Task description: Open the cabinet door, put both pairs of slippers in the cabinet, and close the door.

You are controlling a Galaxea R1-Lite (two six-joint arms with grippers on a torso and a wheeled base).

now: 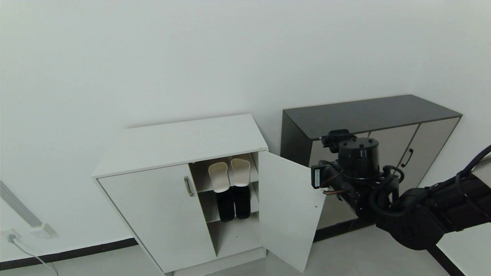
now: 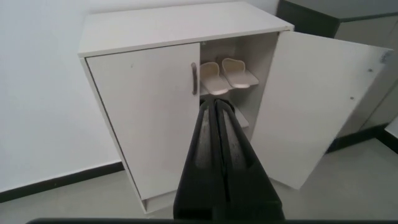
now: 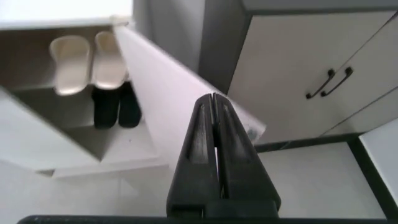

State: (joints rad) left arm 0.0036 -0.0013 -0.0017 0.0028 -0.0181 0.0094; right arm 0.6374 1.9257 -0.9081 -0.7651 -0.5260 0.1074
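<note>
The white cabinet [image 1: 180, 142] stands against the wall, its left door [image 1: 157, 214] closed and its right door [image 1: 287, 203] swung open. Inside, a cream pair of slippers [image 1: 229, 174] rests on the upper shelf and a black pair [image 1: 233, 203] on the shelf below. My right gripper [image 3: 214, 98] is shut on nothing, just outside the open door [image 3: 168, 99], near its free edge. My left gripper [image 2: 214, 102] is shut and empty, some way in front of the cabinet and pointing at the gap between the doors, below the cream pair [image 2: 227, 74].
A dark grey cabinet [image 1: 368, 115] with handled doors stands right of the white one, behind my right arm [image 1: 356, 168]. A wall socket with a cable [image 1: 9, 234] sits low at the left. Bare floor lies in front of both cabinets.
</note>
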